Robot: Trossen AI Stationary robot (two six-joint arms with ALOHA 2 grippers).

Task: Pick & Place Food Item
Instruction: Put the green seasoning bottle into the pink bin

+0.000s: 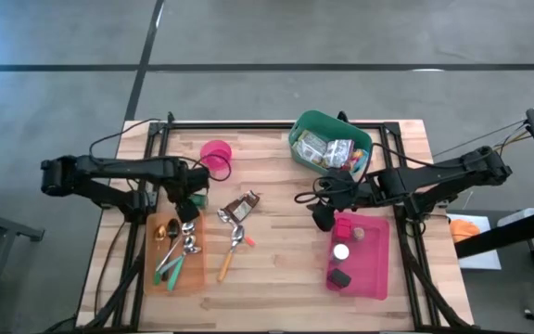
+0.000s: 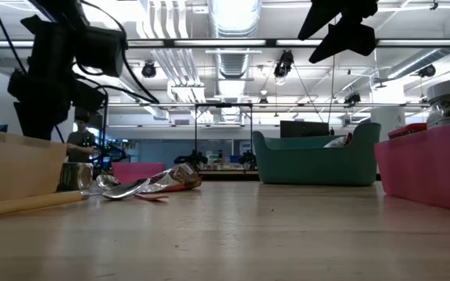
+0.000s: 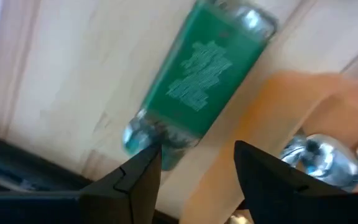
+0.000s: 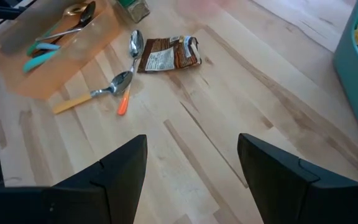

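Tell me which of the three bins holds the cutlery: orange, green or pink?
The orange tray at the table's left, by the left gripper. It holds spoons; the green bin holds packets, the pink tray small items.

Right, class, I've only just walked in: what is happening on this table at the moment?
The left gripper hangs with its fingers apart just over a green-labelled jar lying on its side by the orange tray of cutlery; it is not gripping it. The right gripper waits open over the middle of the table, between the teal bin of food packets and the pink tray. A brown snack packet lies loose on the wood.
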